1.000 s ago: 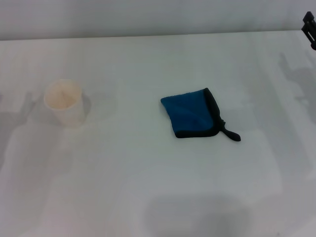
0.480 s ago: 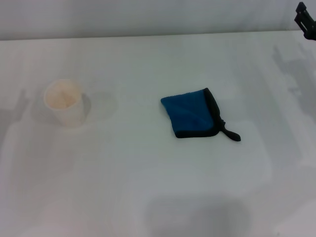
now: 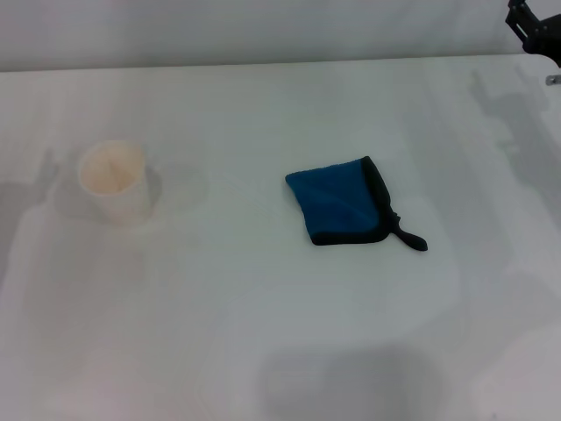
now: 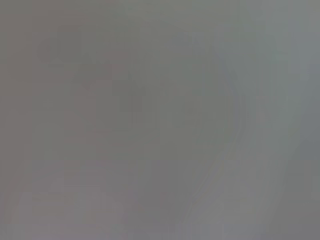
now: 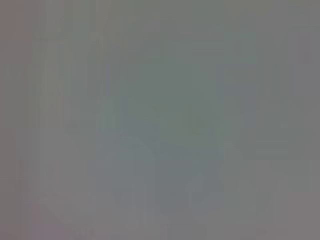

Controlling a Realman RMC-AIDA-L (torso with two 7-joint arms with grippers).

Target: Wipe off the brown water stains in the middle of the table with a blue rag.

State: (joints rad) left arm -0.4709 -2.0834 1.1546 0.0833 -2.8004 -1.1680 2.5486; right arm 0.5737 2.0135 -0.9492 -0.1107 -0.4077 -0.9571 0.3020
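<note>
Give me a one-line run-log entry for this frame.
bright blue folded rag: flat mid-table, untouched | brown stains: none visible | cream paper cup: upright, left of rag | right gripper: far right corner | left gripper: not seen

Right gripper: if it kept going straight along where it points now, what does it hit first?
Hard to say: only a dark part of the right gripper shows at the head view's top right corner, heading unclear. Below it is bare table; the blue rag lies well off toward the middle.
</note>
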